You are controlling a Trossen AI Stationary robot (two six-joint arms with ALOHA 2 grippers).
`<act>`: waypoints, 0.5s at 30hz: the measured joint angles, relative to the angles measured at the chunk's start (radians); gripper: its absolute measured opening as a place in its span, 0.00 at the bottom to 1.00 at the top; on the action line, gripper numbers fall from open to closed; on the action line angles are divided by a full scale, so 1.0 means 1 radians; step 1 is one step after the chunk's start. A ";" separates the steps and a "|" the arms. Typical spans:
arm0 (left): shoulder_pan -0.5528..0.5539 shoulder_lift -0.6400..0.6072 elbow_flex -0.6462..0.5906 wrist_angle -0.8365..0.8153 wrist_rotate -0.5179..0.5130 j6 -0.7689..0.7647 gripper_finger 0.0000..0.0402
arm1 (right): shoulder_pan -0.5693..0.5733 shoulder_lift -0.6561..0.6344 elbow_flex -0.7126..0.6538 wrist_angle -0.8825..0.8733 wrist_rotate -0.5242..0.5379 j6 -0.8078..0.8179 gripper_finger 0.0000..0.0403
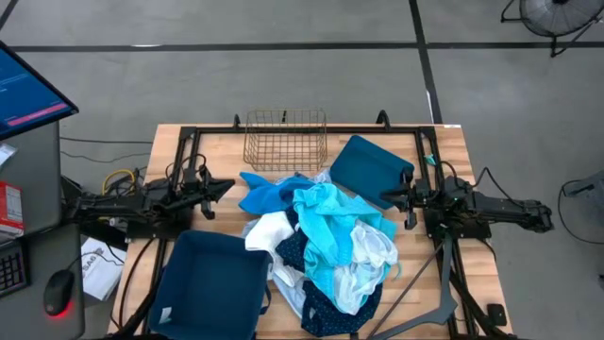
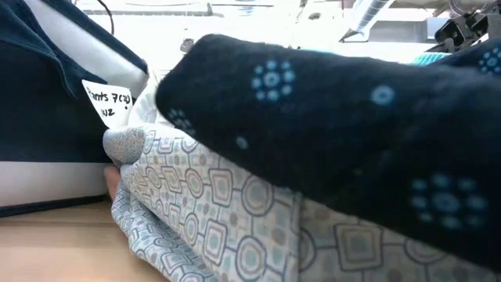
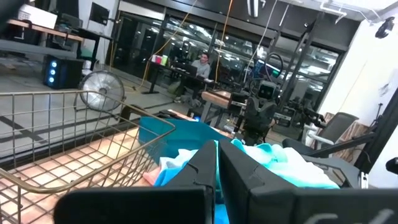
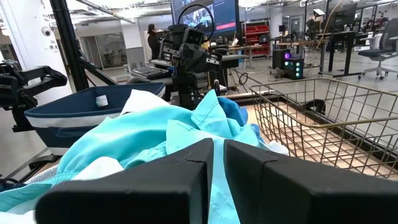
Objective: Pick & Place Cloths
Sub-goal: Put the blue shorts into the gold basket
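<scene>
The cloths (image 1: 321,246) lie heaped in the middle of the table: a bright blue one (image 1: 267,195) on the far side, a turquoise one (image 1: 326,231) on top, a white one (image 1: 267,231) at the left, and a navy white-dotted one (image 1: 332,316) at the near edge. The low view is filled by the navy dotted cloth (image 2: 337,117), which lies on a pale patterned cloth (image 2: 219,223). My left gripper (image 1: 226,187) hovers shut, left of the heap. My right gripper (image 1: 387,196) hovers shut on the heap's right. Both point level at the pile, with nothing between their fingers (image 3: 205,162) (image 4: 186,162).
A wire mesh basket (image 1: 286,139) stands at the far middle. One teal bin (image 1: 371,170) sits tilted at the far right, and another (image 1: 212,283) is at the near left. A dark hanger (image 1: 429,304) lies near right. People (image 3: 200,64) are in the room beyond.
</scene>
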 joint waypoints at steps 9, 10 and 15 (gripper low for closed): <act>0.000 0.000 0.000 0.010 -0.001 -0.031 0.00 | 0.000 0.000 0.000 0.003 0.000 0.010 0.09; 0.000 0.000 0.000 0.014 -0.001 -0.042 0.00 | 0.000 0.000 0.000 0.009 0.000 0.037 0.09; 0.000 0.000 0.000 0.126 -0.007 -0.056 0.00 | -0.001 0.000 0.000 0.080 0.024 0.215 0.09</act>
